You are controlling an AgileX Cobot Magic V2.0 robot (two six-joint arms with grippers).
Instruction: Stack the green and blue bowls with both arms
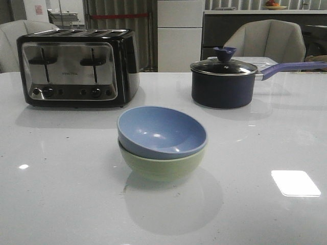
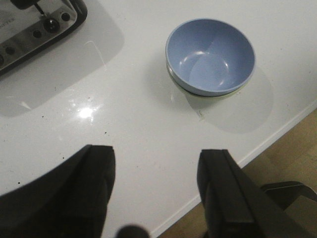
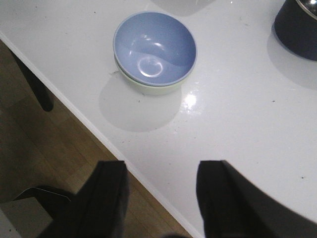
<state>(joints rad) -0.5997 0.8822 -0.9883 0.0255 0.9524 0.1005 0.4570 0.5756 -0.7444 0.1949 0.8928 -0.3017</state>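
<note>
In the front view the toaster (image 1: 77,67) fills the upper left of the frame: black sides, a mirrored face, 2 levers and a row of dark knobs along its lower edge. It stands on the white table (image 1: 56,194).

At the centre of the frame sit the 2 bowls, nested. The blue bowl (image 1: 162,132) rests inside the green bowl (image 1: 161,165) and tips slightly, its rim higher on the left than on the right. Only the green bowl touches the table. The stack is nearer the camera than the toaster and apart from it.

In the upper right stands the dark saucepan (image 1: 223,87) with a glass lid (image 1: 224,66) and a purple handle (image 1: 287,68) reaching toward the right edge. It is well apart from the bowls.

In the left wrist view the left gripper (image 2: 158,188) hangs over the table's near edge with its 2 dark fingers (image 2: 96,183) spread wide and nothing between them. The bowl stack lies in the upper right of that frame, clear of the fingers.

In the right wrist view the right gripper (image 3: 161,196) is likewise spread wide and holds nothing, over the table edge and wooden floor (image 3: 44,134). The stack lies at the upper centre of that frame, and a piece of the saucepan shows in the upper right corner.
</note>
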